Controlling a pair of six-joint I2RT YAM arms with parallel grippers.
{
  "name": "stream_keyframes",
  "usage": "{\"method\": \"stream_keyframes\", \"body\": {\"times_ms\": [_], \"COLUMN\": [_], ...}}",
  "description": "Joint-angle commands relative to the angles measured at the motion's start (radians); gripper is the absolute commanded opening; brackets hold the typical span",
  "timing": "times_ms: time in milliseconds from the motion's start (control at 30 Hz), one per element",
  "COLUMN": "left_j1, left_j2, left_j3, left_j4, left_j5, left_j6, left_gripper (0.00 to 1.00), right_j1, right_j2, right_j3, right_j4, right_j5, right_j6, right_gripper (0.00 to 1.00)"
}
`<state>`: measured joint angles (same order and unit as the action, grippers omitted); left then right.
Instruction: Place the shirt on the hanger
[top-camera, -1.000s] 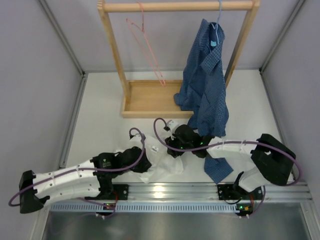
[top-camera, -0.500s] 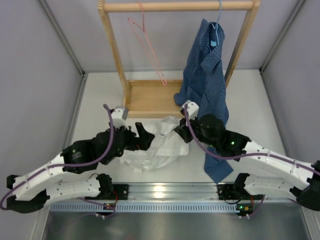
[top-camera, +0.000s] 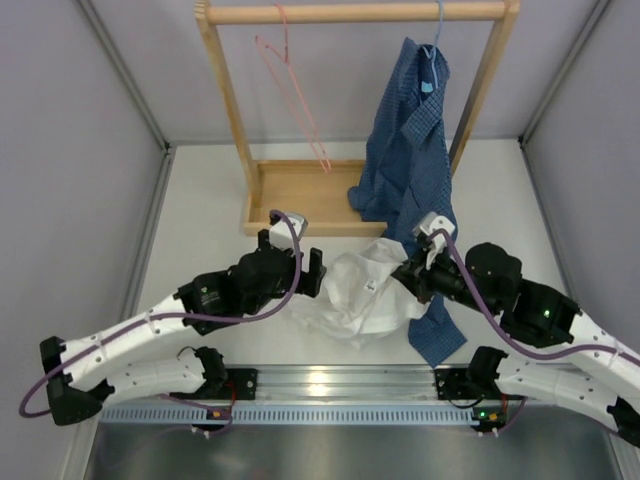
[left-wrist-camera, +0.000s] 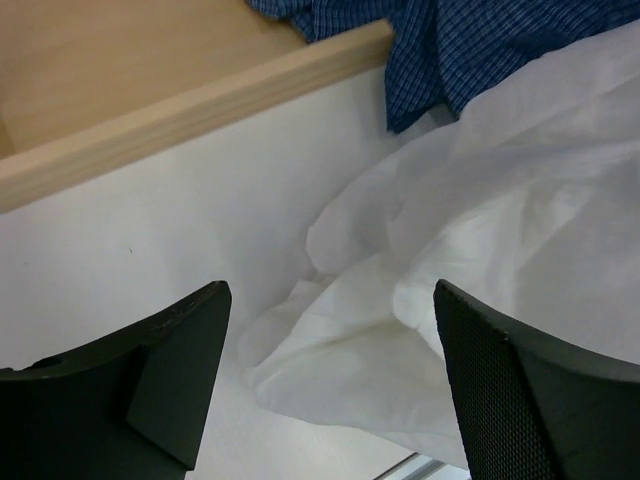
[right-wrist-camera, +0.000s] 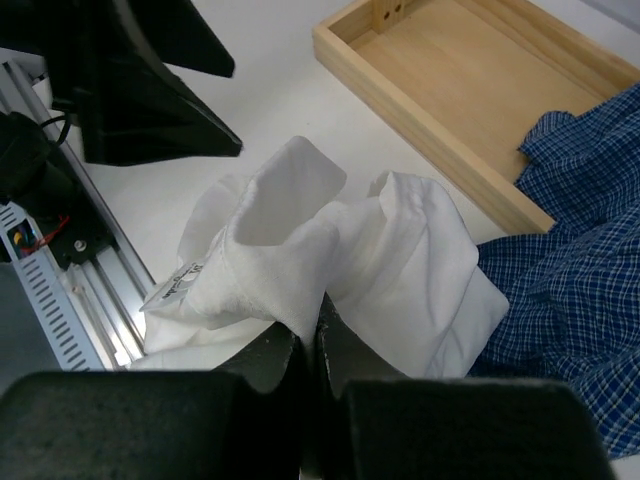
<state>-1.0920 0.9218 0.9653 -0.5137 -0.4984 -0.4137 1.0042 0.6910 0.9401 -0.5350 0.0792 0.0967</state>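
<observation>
The white shirt (top-camera: 362, 296) hangs crumpled from my right gripper between my two arms. My right gripper (top-camera: 408, 277) is shut on a fold of it near the collar label, and the wrist view shows the shirt (right-wrist-camera: 400, 250) bunched above the closed gripper (right-wrist-camera: 318, 300). My left gripper (top-camera: 314, 268) stands open just left of the cloth with nothing between its fingers; in its view the gripper (left-wrist-camera: 328, 300) frames the shirt (left-wrist-camera: 500, 220) edge. The pink hanger (top-camera: 298, 95) hangs bare from the wooden rail at the back.
A wooden rack (top-camera: 228, 110) with a tray base (top-camera: 300, 195) stands at the back. A dark blue checked shirt (top-camera: 410, 170) hangs from its rail on a light blue hanger and drapes down to the table beside my right arm. A metal rail (top-camera: 330, 385) runs along the near edge.
My left gripper opened, let go of the shirt and moved up and toward the rack. My right gripper shut on the shirt and pulled it to the right.
</observation>
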Motion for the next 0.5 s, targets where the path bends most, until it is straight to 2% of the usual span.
{"method": "stream_keyframes", "body": {"times_ms": [0, 33, 67, 100, 133, 200, 233, 333, 467], "left_j1": [0.119, 0.144, 0.171, 0.220, 0.233, 0.248, 0.250, 0.251, 0.251], "left_j2": [-0.004, -0.011, -0.018, -0.030, -0.035, -0.032, -0.025, 0.032, 0.077], "left_j3": [-0.123, -0.160, -0.231, -0.264, -0.295, -0.355, -0.364, -0.361, -0.364], "left_j4": [0.273, 0.329, 0.389, 0.455, 0.581, 0.676, 0.740, 0.780, 0.822], "left_j5": [0.236, 0.283, 0.414, 0.487, 0.562, 0.668, 0.698, 0.799, 0.811], "left_j6": [0.062, 0.059, 0.055, 0.050, 0.046, 0.044, 0.046, 0.058, 0.059], "left_gripper": [0.86, 0.86, 0.86, 0.86, 0.86, 0.87, 0.87, 0.86, 0.84], "right_j1": [0.016, 0.016, 0.016, 0.017, 0.016, 0.016, 0.017, 0.016, 0.016], "right_j2": [-0.050, -0.054, -0.059, -0.065, -0.068, -0.068, -0.067, -0.064, -0.064], "right_j3": [-0.007, -0.007, -0.009, -0.011, -0.012, -0.015, -0.017, -0.018, -0.024], "right_j4": [-0.026, -0.028, -0.028, -0.029, -0.034, -0.040, -0.046, -0.048, -0.043], "right_j5": [-0.038, -0.057, -0.065, -0.071, -0.071, -0.072, -0.082, -0.104, -0.082], "right_j6": [-0.008, -0.012, -0.015, -0.025, -0.025, -0.034, -0.037, -0.041, -0.049], "right_gripper": [0.00, 0.00, 0.00, 0.00, 0.00, 0.00, 0.00, 0.00, 0.00]}}
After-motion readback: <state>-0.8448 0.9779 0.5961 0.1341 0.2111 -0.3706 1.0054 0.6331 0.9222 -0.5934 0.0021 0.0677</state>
